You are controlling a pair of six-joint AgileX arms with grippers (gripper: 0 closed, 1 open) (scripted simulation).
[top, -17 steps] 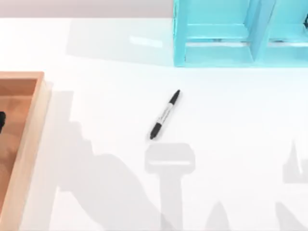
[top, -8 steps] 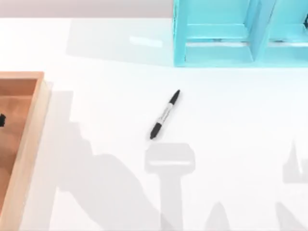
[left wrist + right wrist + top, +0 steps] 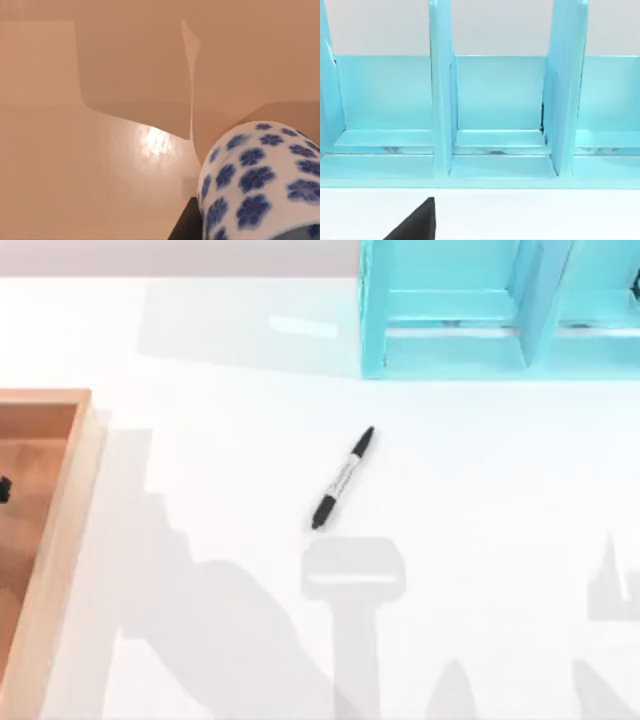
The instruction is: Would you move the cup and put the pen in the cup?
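The pen (image 3: pixel 343 478) lies flat on the white table near its middle, black with a pale labelled barrel, slanting from lower left to upper right. The cup (image 3: pixel 260 182), white with blue flowers, shows very close in the left wrist view, over the floor of the wooden tray (image 3: pixel 100 165). A black part of my left gripper (image 3: pixel 186 225) sits right against the cup's side. In the top view a small black bit of that gripper (image 3: pixel 3 490) shows at the left edge, inside the tray (image 3: pixel 60 510). My right arm is parked; a black piece of its gripper (image 3: pixel 415 224) faces the blue shelf.
A light-blue shelf organiser (image 3: pixel 500 310) with upright dividers (image 3: pixel 440 100) stands at the back right. The wooden tray's raised wall (image 3: pixel 75 490) borders the left side of the table. Arm shadows fall across the table's front.
The black bit of my left gripper at the top view's left edge has shrunk and shifted slightly up and left. The pen has not moved.
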